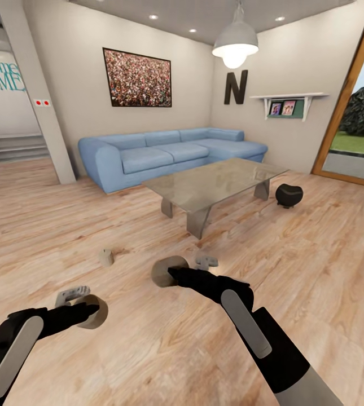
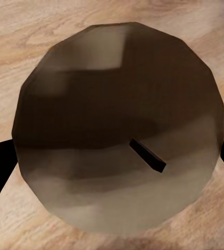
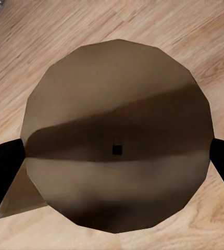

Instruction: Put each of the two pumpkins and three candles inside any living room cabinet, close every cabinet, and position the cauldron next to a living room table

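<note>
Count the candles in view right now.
3: one candle held in the left gripper, one in the right gripper, and a third on the floor between them, farther ahead. Others may be hidden.

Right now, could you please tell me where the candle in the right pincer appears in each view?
Head view: the right candle is low and near centre, at the tip of the right pincer.
Right wrist view: it is centred, with black fingers on either side.
Left wrist view: the disc there is the other candle, held in the left pincer.
Shared landmark: the wood plank floor.
</note>
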### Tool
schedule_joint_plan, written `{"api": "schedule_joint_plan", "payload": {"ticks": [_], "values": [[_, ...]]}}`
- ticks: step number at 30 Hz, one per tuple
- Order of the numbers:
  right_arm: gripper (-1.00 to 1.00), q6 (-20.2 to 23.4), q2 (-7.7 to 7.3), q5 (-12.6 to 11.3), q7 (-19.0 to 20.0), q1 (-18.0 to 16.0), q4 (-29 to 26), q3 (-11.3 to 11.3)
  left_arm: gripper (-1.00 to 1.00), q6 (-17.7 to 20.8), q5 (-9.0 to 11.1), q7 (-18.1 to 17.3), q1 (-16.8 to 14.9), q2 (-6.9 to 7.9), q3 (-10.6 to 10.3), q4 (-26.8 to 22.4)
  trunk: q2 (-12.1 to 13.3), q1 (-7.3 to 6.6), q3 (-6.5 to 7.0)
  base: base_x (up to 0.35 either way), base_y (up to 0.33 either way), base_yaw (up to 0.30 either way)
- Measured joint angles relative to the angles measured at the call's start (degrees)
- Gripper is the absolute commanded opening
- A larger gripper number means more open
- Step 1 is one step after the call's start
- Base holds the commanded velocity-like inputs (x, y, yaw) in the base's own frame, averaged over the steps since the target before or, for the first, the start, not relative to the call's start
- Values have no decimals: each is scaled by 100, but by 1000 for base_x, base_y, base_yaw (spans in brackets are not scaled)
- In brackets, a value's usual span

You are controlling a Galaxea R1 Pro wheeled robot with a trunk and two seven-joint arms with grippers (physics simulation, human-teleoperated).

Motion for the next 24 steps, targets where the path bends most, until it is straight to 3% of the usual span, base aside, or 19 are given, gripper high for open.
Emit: {"api": "schedule_joint_plan", "payload": {"ticks": [12,24], "values": [[-100,0,1,9,-9,0,-9,0,-100,1,6,12,0,-5,-1,10,16,-31,266,0,0,0],[-100,4,-1,4,-9,2,5,-1,-100,5,36,6,-1,-4,-2,12,17,-30,212,0,0,-125]]}}
